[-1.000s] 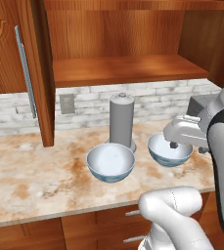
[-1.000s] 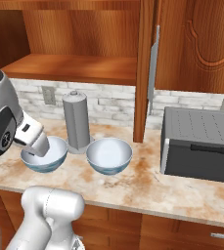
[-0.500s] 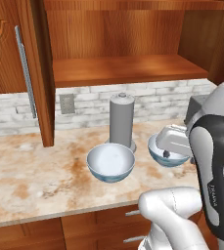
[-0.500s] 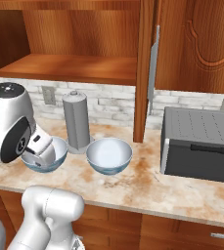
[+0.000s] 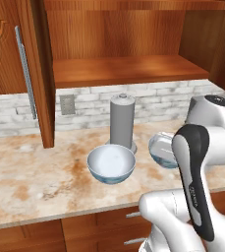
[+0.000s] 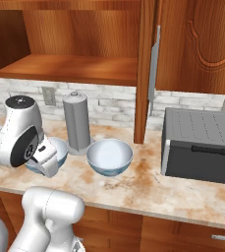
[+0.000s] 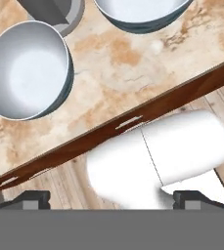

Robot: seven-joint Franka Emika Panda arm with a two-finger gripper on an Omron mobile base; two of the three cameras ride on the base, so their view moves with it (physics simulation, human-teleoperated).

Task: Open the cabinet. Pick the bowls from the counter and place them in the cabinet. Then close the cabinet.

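Two bowls sit on the counter (image 5: 30,182), both upright. The nearer bowl (image 5: 111,164) is in front of the grey cylinder (image 5: 122,120); seen from the right base camera, it (image 6: 109,156) is left of the cylinder (image 6: 77,121), partly behind the hand. The second bowl (image 5: 161,149) is on the cylinder's other side, partly hidden by the arm; from the right base camera it is in full view.

Cabinet (image 5: 128,69) is open: left door (image 5: 15,69) swung out with its bar handle (image 5: 25,71) on the outer face, right door (image 6: 195,47) open too, wooden shelf (image 6: 70,68) bare.

Gripper (image 7: 111,199): the two fingertips sit far apart at the bottom corners of the hand camera, nothing between them, so it reads as spread and empty. The hand is low at the counter's front edge, looking down past the edge at the floor. The second bowl (image 7: 28,68) is well up-frame from the tips, not touching; the nearer bowl (image 7: 138,12) is cut off at the top. I can't tell how high the hand is above the counter from these angles.

A grey toaster oven (image 6: 200,145) is on the counter at far right.
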